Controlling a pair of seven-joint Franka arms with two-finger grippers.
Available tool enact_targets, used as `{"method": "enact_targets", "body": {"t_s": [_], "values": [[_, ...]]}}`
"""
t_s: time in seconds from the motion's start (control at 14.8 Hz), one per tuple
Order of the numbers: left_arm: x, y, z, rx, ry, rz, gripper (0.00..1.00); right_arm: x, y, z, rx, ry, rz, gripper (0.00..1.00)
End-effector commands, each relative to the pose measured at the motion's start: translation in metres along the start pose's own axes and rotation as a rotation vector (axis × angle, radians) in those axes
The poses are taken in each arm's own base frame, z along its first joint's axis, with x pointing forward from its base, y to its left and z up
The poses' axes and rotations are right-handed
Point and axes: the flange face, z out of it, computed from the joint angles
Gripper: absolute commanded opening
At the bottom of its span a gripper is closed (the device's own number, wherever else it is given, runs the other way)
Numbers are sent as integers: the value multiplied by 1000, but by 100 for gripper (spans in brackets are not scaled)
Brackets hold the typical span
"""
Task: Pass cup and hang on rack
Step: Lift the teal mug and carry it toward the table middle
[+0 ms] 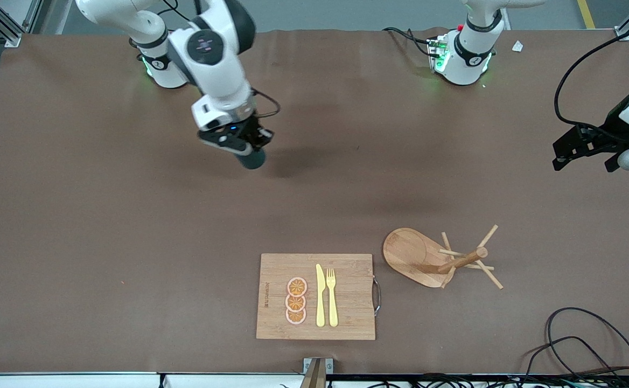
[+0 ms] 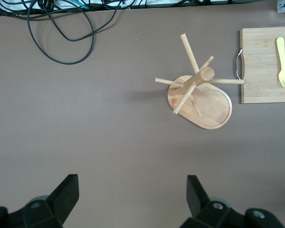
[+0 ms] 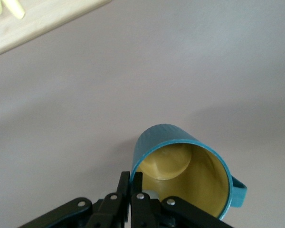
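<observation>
Front view: the brown surface (image 1: pixel 104 215) carries a rectangular wooden cutting board with a metal handle (image 1: pixel 347 312) and, just beside it toward the left arm's end, the light wooden mug rack with an oval base and angled pegs (image 1: pixel 433 258). Well apart from the rack, toward the right arm's end, the small teal-green cup with a mustard-yellow inside (image 3: pixel 180 166) is carried clear of the surface by the right claw (image 1: pixel 247 148), whose fingers are pinched together on the cup's rim wall. The left claw (image 2: pixel 133 199) hangs with its fingers spread wide, over bare surface toward the left arm's end from the rack.

For a sound handover, the cup should probably be presented over the surface between the arms, its body left exposed for the left claw. The handle (image 3: pixel 238 191) should be kept free for a peg. Release is best delayed until the second grip appears firm.
</observation>
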Motion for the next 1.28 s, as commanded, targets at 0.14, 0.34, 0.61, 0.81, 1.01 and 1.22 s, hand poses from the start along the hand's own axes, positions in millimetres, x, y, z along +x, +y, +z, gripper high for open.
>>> {"method": "enact_targets", "body": {"t_s": [0.14,0.34,0.61,0.81,1.01,1.22], "values": [[0,-2,-3,3,16,-7,100,-36,-103,60,-68,53,77,0],[1,-2,-2,3,15,-7,100,-58,-142,90,-114,50,56,0],[1,-2,-2,3,15,-7,100,-64,-153,99,-102,52,92,0],[1,-1,-2,13,17,-7,100,-71,-160,106,-95,53,96,0],[1,1,-1,14,14,-45,100,-72,-161,111,-88,53,118,0],[2,4,1,13,13,-43,100,-70,-164,122,-70,53,162,0]]}}
